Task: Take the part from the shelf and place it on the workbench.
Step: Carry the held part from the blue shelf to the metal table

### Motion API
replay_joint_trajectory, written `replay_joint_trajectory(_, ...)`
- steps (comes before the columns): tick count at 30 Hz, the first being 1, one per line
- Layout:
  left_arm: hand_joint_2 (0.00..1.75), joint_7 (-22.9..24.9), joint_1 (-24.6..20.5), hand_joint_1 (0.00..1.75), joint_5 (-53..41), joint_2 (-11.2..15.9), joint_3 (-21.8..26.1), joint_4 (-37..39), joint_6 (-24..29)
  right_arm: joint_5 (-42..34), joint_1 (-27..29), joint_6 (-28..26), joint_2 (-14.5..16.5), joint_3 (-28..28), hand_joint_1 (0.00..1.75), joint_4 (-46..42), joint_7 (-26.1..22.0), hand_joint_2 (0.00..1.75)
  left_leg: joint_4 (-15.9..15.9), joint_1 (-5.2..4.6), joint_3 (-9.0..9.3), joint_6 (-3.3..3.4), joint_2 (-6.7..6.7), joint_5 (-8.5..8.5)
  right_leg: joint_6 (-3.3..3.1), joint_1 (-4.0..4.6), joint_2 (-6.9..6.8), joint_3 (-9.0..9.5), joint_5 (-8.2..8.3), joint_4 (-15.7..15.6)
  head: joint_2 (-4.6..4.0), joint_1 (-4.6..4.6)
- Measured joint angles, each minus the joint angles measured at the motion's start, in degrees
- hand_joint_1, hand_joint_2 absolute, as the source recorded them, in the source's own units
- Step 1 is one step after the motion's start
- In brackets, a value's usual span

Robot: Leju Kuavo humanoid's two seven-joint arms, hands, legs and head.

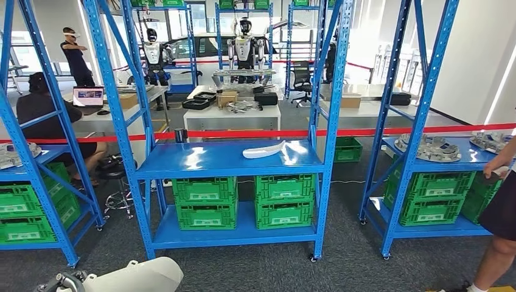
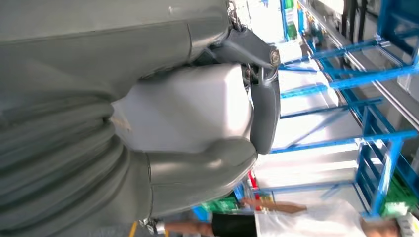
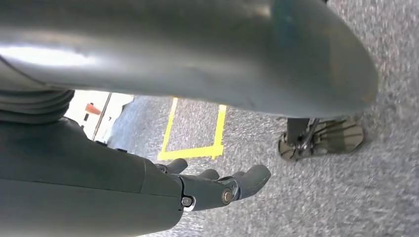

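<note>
While the long white curved plastic part (image 1: pixel 264 149) lies on the glossy blue metal shelf (image 1: pixel 207 159), I judge the task under way: a white part is already picked up, held in my left hand. The part on the shelf sits near the shelf's back edge, toward its right end, well apart from my hands. Its long axis runs roughly along the shelf's length, tilted slightly, with the narrower tip pointing to the right upright and a little toward the back edge. My left hand (image 2: pixel 237 113) hangs low; in the left wrist view its dark fingers (image 2: pixel 265 116) curl around a large white part held between them and the thumb. My right hand (image 3: pixel 212 185) hangs over the grey carpet floor (image 3: pixel 375 187), fingers loosely extended, apart and holding nothing. Green plastic crates (image 1: pixel 205 203) fill the shelf's lower tiers. A person (image 1: pixel 502 207) stands at the neighbouring shelf on the right.
</note>
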Motion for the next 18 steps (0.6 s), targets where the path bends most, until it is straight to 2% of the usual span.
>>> replay_joint_trajectory(2, 1.75, -0.2, 0.1, 1.75, 0.4, 0.7, 0.1, 0.2, -0.1, 0.1, 0.1, 0.1, 0.1, 0.0, 0.00, 0.0, 0.0, 0.00, -0.1, 0.07, -0.37, -0.78, -0.98, 0.55, -0.41, 0.07, -0.73, 0.08, 0.15, -0.5, 0.00, 0.05)
replay_joint_trajectory(4, 1.75, -0.4, 0.4, 1.75, 0.8, 1.5, 0.3, 0.4, -0.2, 0.2, 0.0, 0.1, 0.3, 0.0, 0.00, 0.0, 0.0, 0.00, 1.1, 0.05, -1.24, -1.43, -0.03, -0.26, -1.14, -0.08, -2.11, 0.14, 0.55, -1.0, 0.00, -0.07)
replay_joint_trajectory(5, 1.75, -0.5, 0.5, 1.75, 1.0, 1.8, 0.3, 0.5, -0.2, 0.3, 0.0, 0.1, 0.3, 0.0, 0.00, 0.0, 0.0, 0.00, 3.1, 0.07, -2.22, -1.71, 1.02, -1.63, -1.47, -0.20, -2.83, 0.16, 0.73, -1.2, 0.00, -0.17)
replay_joint_trajectory(7, 1.75, -0.8, 0.6, 1.75, 1.2, 2.1, 0.3, 0.7, -0.2, 0.4, 0.1, 0.1, 0.3, 0.0, 0.00, 0.0, 0.0, 0.00, 10.2, 0.32, -5.24, -2.25, 2.83, -5.33, -1.79, -0.11, -4.28, 0.02, 0.82, -1.2, 0.00, -0.33)
replay_joint_trajectory(8, 1.75, -0.9, 0.7, 1.75, 1.2, 2.1, 0.3, 0.9, -0.2, 0.5, 0.2, 0.1, 0.3, 0.0, 0.00, 0.0, 0.0, 0.00, 13.5, 0.47, -6.61, -2.47, 3.15, -6.54, -1.82, -0.06, -5.05, -0.11, 0.82, -1.1, 0.00, -0.35)
replay_joint_trajectory(9, 1.75, -0.9, 0.7, 1.75, 1.2, 2.2, 0.3, 1.0, -0.1, 0.5, 0.2, 0.1, 0.3, 0.0, 0.00, 0.0, 0.0, 0.00, 15.3, 0.58, -7.24, -2.64, 3.37, -6.77, -1.84, -0.03, -5.81, -0.24, 0.79, -1.0, 0.00, -0.37)
replay_joint_trajectory(10, 1.75, -0.9, 0.7, 1.75, 1.2, 2.3, 0.3, 1.1, 0.0, 0.6, 0.1, 0.1, 0.3, 0.0, 0.00, 0.0, 0.0, 0.00, 15.0, 0.68, -6.79, -2.76, 3.59, -5.92, -1.83, -0.02, -6.55, -0.32, 0.75, -0.9, 0.00, -0.39)
replay_joint_trajectory(11, 1.75, -0.9, 0.7, 1.75, 1.2, 2.4, 0.4, 1.2, 0.2, 0.7, 0.1, 0.1, 0.3, 0.0, 0.00, 0.0, 0.0, 0.00, 12.4, 0.74, -5.22, -2.80, 4.03, -4.25, -1.78, -0.02, -7.25, -0.34, 0.69, -0.8, 0.00, -0.40)
replay_joint_trajectory(13, 1.75, -1.0, 0.6, 1.75, 1.2, 2.7, 0.5, 1.2, 0.4, 0.8, -0.1, 0.1, 0.4, 0.0, 0.00, 0.0, 0.0, 0.00, 4.8, 0.48, -0.68, -2.63, 6.24, -1.45, -1.51, 0.10, -8.46, -0.24, 0.49, -0.6, 0.00, -0.44)
replay_joint_trajectory(14, 1.75, -1.1, 0.6, 1.75, 1.2, 2.9, 0.6, 1.2, 0.5, 0.9, -0.2, 0.1, 0.4, 0.0, 0.00, 0.0, 0.0, 0.00, 2.0, 0.19, 0.89, -2.31, 7.32, -0.86, -1.28, 0.23, -9.00, -0.19, 0.42, -0.6, 0.00, -0.38)
replay_joint_trajectory(15, 1.75, -1.1, 0.7, 1.75, 1.2, 3.0, 0.7, 1.2, 0.7, 1.0, -0.2, 0.1, 0.4, 0.0, 0.00, 0.0, 0.0, 0.00, 0.4, -0.11, 1.64, -1.90, 7.93, -0.89, -1.06, 0.37, -9.54, -0.17, 0.38, -0.5, 0.00, -0.37)
replay_joint_trajectory(16, 1.75, -1.2, 0.8, 1.75, 1.2, 3.0, 0.8, 1.1, 0.8, 1.0, -0.2, 0.1, 0.4, 0.0, 0.00, 0.0, 0.0, 0.00, 0.1, -0.40, 1.70, -1.46, 7.80, -1.05, -0.82, 0.48, -10.12, -0.15, 0.39, -0.5, 0.00, -0.32)
replay_joint_trajectory(17, 1.75, -1.3, 1.1, 1.75, 1.2, 3.1, 1.0, 1.0, 0.9, 1.1, -0.3, 0.1, 0.4, 0.0, 0.00, 0.0, 0.0, 0.00, -0.1, -0.36, 1.45, -0.97, 7.13, -0.94, -0.53, 0.54, -10.77, -0.07, 0.35, -0.5, 0.00, -0.27)
replay_joint_trajectory(18, 1.75, -1.3, 1.4, 1.75, 1.2, 3.2, 1.1, 0.8, 0.9, 1.2, -0.3, 0.1, 0.4, 0.0, 0.00, 0.0, 0.0, 0.00, -0.3, -0.23, 1.37, -0.59, 6.44, -0.84, -0.22, 0.47, -10.68, -0.10, 0.10, -0.3, 0.00, -0.28)
